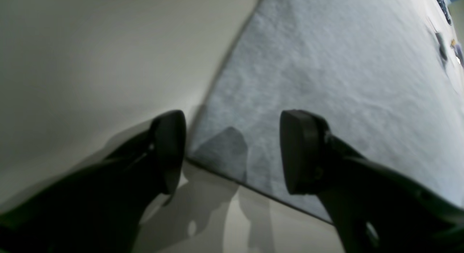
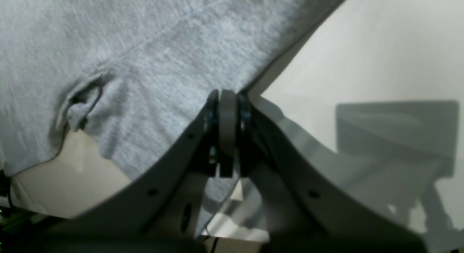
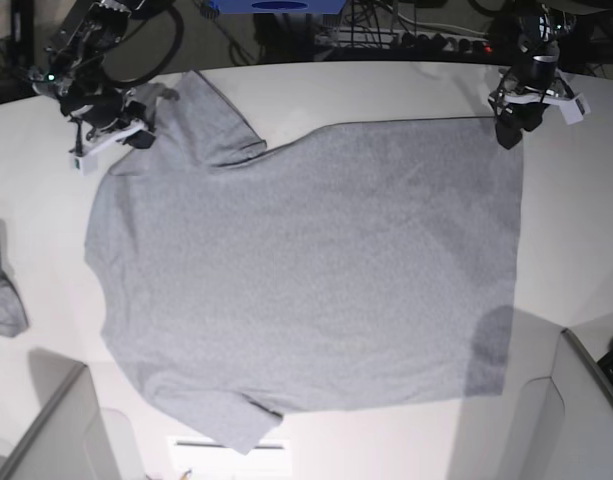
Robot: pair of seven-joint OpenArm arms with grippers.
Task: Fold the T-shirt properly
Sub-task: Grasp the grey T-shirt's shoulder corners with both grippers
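Note:
The heather-grey T-shirt (image 3: 306,270) lies spread flat on the white table (image 3: 386,90), plain side up, with its sleeves toward the left of the base view. My left gripper (image 3: 508,135) is at the shirt's far right hem corner. In the left wrist view it (image 1: 232,155) is open, with its fingers (image 1: 301,155) on either side of that corner of the shirt (image 1: 326,64). My right gripper (image 3: 141,135) is at the far left, by the upper sleeve. In the right wrist view it (image 2: 227,133) is shut on an edge of the shirt (image 2: 145,46).
A small grey cloth piece (image 3: 1,290) lies at the table's left edge. Cables and a power strip (image 3: 426,38) run behind the table's back edge. Grey panels stand at the front left (image 3: 56,430) and front right (image 3: 576,410) corners.

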